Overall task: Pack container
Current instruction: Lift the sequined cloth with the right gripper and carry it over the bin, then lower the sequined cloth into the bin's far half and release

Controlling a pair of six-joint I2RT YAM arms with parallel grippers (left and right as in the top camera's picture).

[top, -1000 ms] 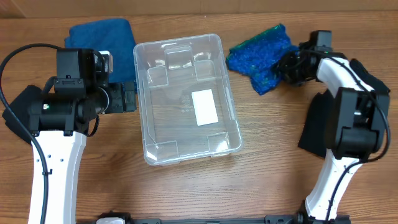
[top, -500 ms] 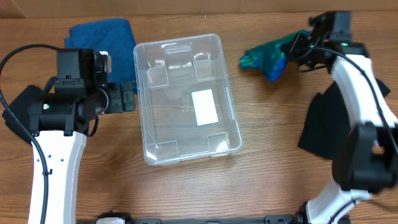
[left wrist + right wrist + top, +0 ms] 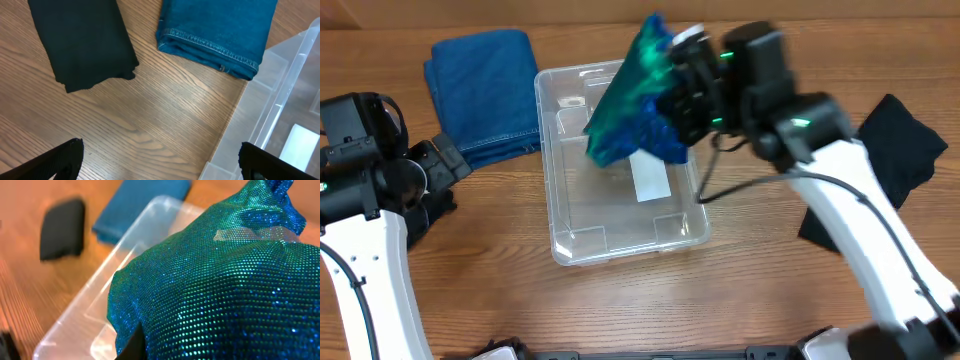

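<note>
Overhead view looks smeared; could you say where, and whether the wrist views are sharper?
Overhead: the right arm and sequined cloth smear; the container is crisp. Left wrist: sharp throughout. Right wrist: cloth sharp, the black cloth behind it soft.

- I see the container [image 3: 605,215] sitting upright mid-table [image 3: 740,290], open top facing my overhead camera.
- It's clear plastic, rectangular, with rounded corners and a raised rim.
- Its long sides run away from me, slightly skewed.
- The white label [image 3: 652,185] lies flat on its bottom.
- The left wrist view catches one corner [image 3: 280,100].
</note>
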